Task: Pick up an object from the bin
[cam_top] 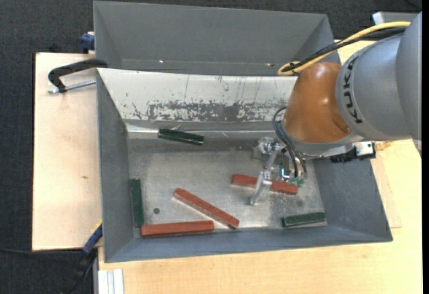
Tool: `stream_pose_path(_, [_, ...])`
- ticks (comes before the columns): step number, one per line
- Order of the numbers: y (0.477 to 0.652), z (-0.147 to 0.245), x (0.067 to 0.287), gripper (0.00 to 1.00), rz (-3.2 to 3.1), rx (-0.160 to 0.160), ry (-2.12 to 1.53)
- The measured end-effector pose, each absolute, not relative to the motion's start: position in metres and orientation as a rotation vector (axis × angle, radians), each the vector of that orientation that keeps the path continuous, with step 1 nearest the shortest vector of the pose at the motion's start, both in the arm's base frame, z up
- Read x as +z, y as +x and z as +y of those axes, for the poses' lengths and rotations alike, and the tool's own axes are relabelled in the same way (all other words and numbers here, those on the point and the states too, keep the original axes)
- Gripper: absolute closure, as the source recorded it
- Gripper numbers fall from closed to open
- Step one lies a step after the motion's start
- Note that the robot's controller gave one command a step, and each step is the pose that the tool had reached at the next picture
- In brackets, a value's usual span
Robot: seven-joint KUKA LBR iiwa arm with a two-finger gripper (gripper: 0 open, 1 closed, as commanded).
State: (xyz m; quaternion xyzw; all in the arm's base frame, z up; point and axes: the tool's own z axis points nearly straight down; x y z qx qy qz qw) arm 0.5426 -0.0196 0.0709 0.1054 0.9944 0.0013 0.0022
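Observation:
My gripper (263,191) hangs low in the right part of the bin, its metal fingers pointing down at a short red block (245,181) on the floor. The block lies flat and runs on under the gripper toward the right. One thin finger (260,193) reaches the floor just in front of the block. A dark green block (303,219) rests near the front right corner, a little below the gripper.
Two long red bars (205,207) (176,228) lie in the front middle and front left. A dark green bar (136,201) stands along the left wall, another (180,136) lies by the back wall. The arm's orange cover hangs over the right side.

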Motion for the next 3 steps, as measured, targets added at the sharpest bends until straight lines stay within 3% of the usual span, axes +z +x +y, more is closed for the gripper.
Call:
stream_pose_path(1, [0.5397,-0.043,0.0703,1.0,3.135,0.001,0.177])
stream_pose_path(3, [0.5387,-0.0427,0.073,1.0,3.137,0.002,0.177])
